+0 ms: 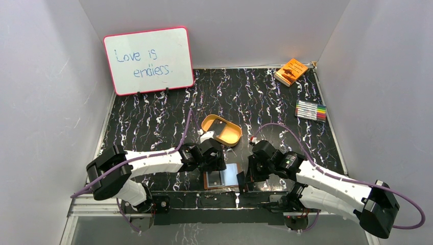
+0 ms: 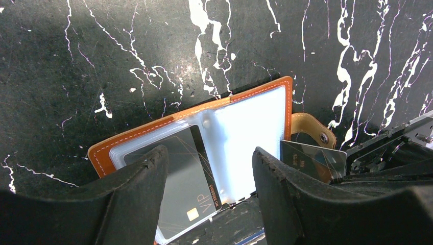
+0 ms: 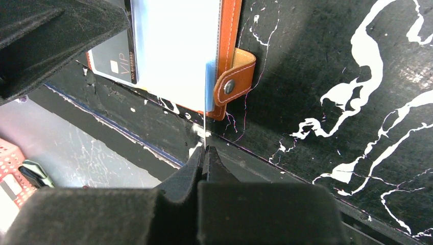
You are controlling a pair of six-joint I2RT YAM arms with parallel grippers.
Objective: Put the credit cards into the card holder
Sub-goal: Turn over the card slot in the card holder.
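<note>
The card holder [image 1: 223, 178] lies open near the table's front edge, brown leather round clear sleeves [image 2: 250, 138]. A black credit card [image 2: 186, 189] marked VIP sits in its left sleeve. My left gripper [image 2: 209, 163] is open, one finger [image 2: 143, 184] over each half of the holder [image 3: 230, 30]; I cannot tell whether it touches. My right gripper [image 3: 204, 153] is shut on a second credit card [image 3: 205, 117], seen edge-on. It stands upright at the holder's right edge, beside the strap tab [image 3: 236, 79]. In the left wrist view this card [image 2: 311, 155] looks dark and shiny.
A tan oval tray [image 1: 222, 130] lies just behind the left gripper [image 1: 212, 159]. An orange booklet [image 1: 291, 71] and a pack of markers [image 1: 311, 110] are at the back right, a whiteboard [image 1: 148, 60] at the back left. The table's front edge [image 3: 127, 138] runs right by the holder.
</note>
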